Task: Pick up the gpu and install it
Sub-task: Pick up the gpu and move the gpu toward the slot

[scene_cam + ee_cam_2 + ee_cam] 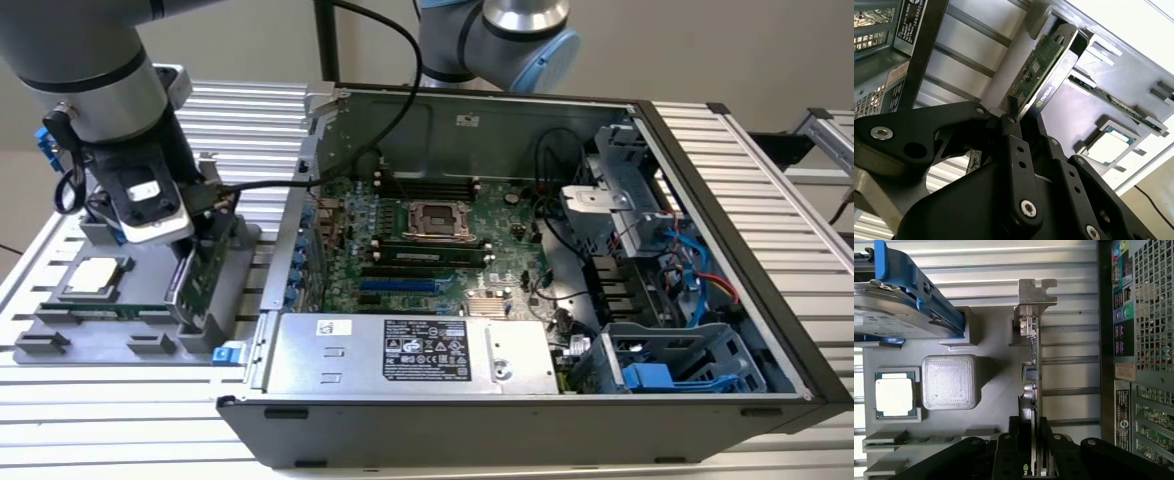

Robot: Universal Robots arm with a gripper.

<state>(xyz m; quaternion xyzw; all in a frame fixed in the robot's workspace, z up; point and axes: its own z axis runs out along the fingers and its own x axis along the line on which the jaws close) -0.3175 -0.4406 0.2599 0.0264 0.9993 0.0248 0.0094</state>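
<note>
— While the arm hangs over the gray holder (pixel 80 345), where do you see the gpu (pixel 1033 365)?

— You find it standing on its edge in that holder, on the exterior view's left of the open computer case (pixel 747 200). Its silver bracket (pixel 1036 292) is at the end away from the gripper (pixel 1033 440).

— And the fingers?

— You can see in both wrist views that they press on the two faces of the card, so the gripper pinches the gpu.

— What lies beside it?

— A processor chip (pixel 895 397) lies flat in the holder, with a hard drive with blue rails (pixel 899 310) near it, both apart from the card.
</note>
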